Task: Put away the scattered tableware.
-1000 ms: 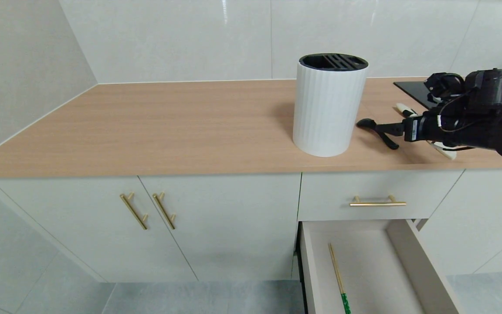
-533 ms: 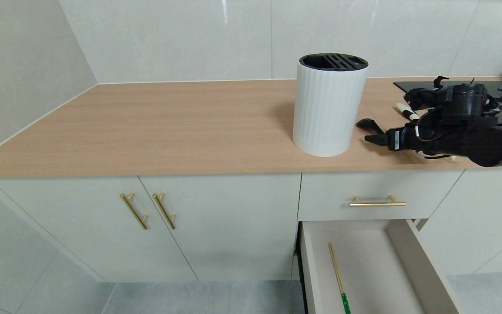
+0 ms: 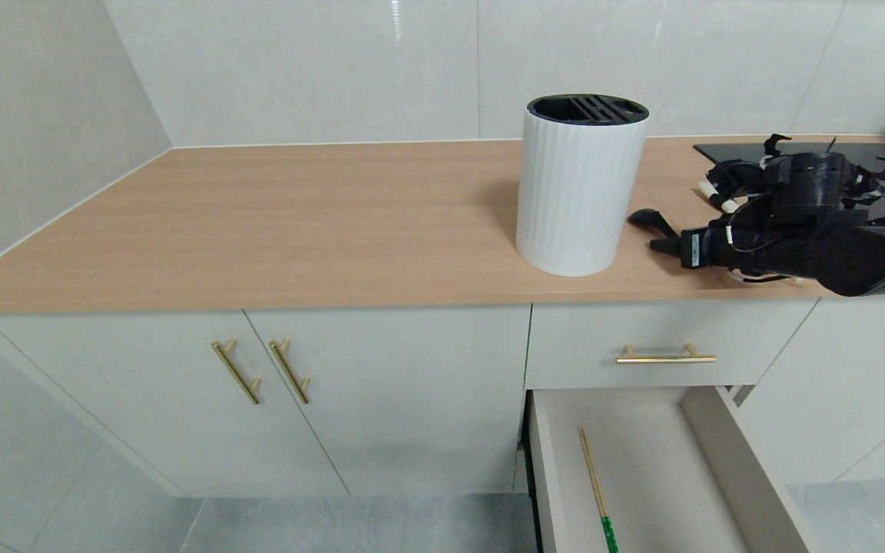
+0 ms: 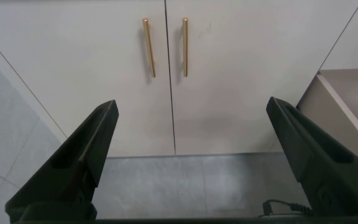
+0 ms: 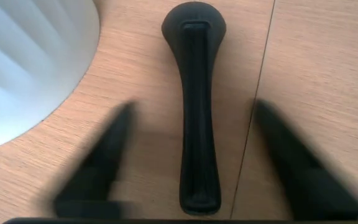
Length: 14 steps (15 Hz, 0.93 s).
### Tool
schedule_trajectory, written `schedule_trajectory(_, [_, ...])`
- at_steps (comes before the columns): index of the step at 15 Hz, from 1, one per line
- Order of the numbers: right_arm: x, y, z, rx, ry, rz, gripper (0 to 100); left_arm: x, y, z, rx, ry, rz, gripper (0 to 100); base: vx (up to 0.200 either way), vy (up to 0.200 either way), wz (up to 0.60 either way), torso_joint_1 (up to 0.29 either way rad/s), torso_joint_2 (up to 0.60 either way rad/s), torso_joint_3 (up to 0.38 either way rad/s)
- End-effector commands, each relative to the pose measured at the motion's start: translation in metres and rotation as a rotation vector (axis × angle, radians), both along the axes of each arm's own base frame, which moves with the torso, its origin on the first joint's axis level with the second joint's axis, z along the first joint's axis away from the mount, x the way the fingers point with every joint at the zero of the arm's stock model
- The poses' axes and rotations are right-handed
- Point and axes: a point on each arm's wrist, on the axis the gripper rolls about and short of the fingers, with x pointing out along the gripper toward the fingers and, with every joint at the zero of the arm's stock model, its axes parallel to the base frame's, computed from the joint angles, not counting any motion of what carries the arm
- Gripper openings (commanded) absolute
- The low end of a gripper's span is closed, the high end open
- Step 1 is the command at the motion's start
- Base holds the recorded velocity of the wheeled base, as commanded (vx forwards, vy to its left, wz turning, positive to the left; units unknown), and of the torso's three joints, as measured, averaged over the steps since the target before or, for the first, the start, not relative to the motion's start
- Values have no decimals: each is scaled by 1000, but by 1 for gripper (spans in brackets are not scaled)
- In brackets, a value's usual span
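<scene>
Now that the right jaws have sunk to the tabletop [image 3: 335, 223] beside the white holder [image 3: 581, 184], they straddle, spread and not yet touching, the black handle [image 5: 192, 112] lying just beside that holder; a squeeze looks like the next step before stowing it.

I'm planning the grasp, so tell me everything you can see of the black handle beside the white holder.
The black handle lies flat on the wooden countertop, just apart from the white holder. It looks like matte plastic: slim, widening to a rounded end nearest the holder, with a long groove along its top. The right gripper is open, its fingers straddling the handle, one on each side, without touching it. What tool it belongs to cannot be told.
</scene>
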Motion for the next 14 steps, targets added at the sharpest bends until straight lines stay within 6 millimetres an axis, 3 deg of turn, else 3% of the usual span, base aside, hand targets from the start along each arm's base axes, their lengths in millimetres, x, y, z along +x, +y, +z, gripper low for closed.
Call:
schedule_trajectory(1, [0, 3, -1, 0, 4, 6, 0, 0, 0, 0, 0, 0, 2, 100, 0, 0, 0, 0, 0, 0])
schedule_trajectory(7, [-9, 3, 11, 32, -5, -3, 0, 0, 0, 0, 0, 0, 0, 100, 0, 0, 0, 0, 0, 0])
schedule_trajectory(10, [-51, -2, 49, 74, -47, -45, 0, 0, 0, 0, 0, 0, 0, 100, 0, 0, 0, 0, 0, 0])
schedule_trajectory(11, [-77, -4, 63, 73, -54, -79, 0, 0, 0, 0, 0, 2, 0, 100, 0, 0, 0, 0, 0, 0])
schedule_trajectory(13, [-100, -7, 73, 76, -45, -88, 0, 0, 0, 0, 0, 2, 0, 100, 0, 0, 0, 0, 0, 0])
schedule_trajectory(14, [-130, -9, 76, 120, 16, -98, 0, 0, 0, 0, 0, 0, 0, 100, 0, 0, 0, 0, 0, 0])
